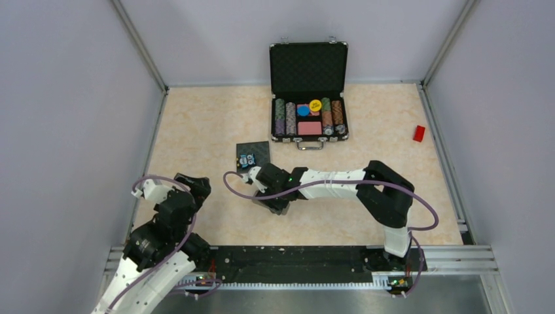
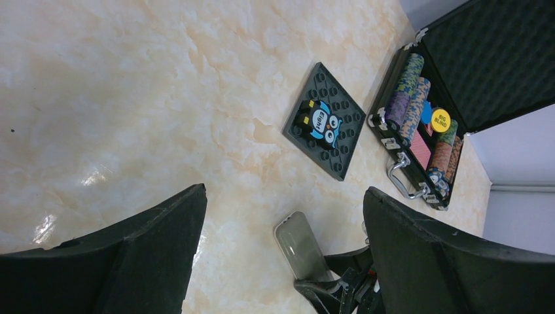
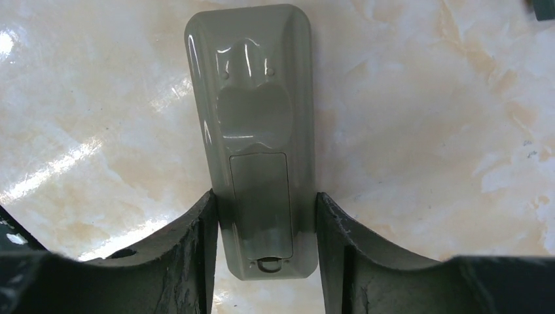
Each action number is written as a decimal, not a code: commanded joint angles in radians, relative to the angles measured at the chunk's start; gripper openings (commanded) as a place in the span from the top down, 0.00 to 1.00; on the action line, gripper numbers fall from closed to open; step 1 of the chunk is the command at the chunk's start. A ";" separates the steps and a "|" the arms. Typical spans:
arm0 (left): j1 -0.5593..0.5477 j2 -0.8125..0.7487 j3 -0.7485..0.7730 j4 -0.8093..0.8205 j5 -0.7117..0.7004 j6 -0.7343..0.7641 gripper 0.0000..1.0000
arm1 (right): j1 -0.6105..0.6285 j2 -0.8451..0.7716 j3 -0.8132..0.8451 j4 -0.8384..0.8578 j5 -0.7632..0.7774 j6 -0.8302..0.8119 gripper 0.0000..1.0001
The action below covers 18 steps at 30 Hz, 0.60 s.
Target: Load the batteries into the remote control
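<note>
Marbled beige counter (image 3: 425, 131) carried the remote control (image 3: 252, 131) grey back up, its battery door (image 3: 260, 203) in place and its long axis running straight out from the right wrist. Right fingers (image 3: 190, 248) pinched its long edges at the door end. Left fingers (image 2: 163, 235) hovered nearby, spread wide and holding nothing. No batteries showed.

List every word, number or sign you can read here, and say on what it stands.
"BIG BLIND": on the yellow round chip in the open poker chip case.
Letters on the owl-printed block on the black studded plate: too blurred to read.
Grey back of the remote control: no text visible.
</note>
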 commanded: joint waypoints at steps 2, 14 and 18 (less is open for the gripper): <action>0.003 -0.026 0.024 0.041 0.023 0.021 0.07 | 0.002 0.004 0.008 0.008 0.058 0.014 0.68; 0.002 -0.044 -0.018 0.232 0.190 0.123 0.07 | -0.165 -0.313 -0.097 0.256 -0.318 0.331 0.76; 0.002 -0.045 -0.048 0.454 0.359 0.222 0.06 | -0.271 -0.406 -0.157 0.422 -0.525 0.526 0.77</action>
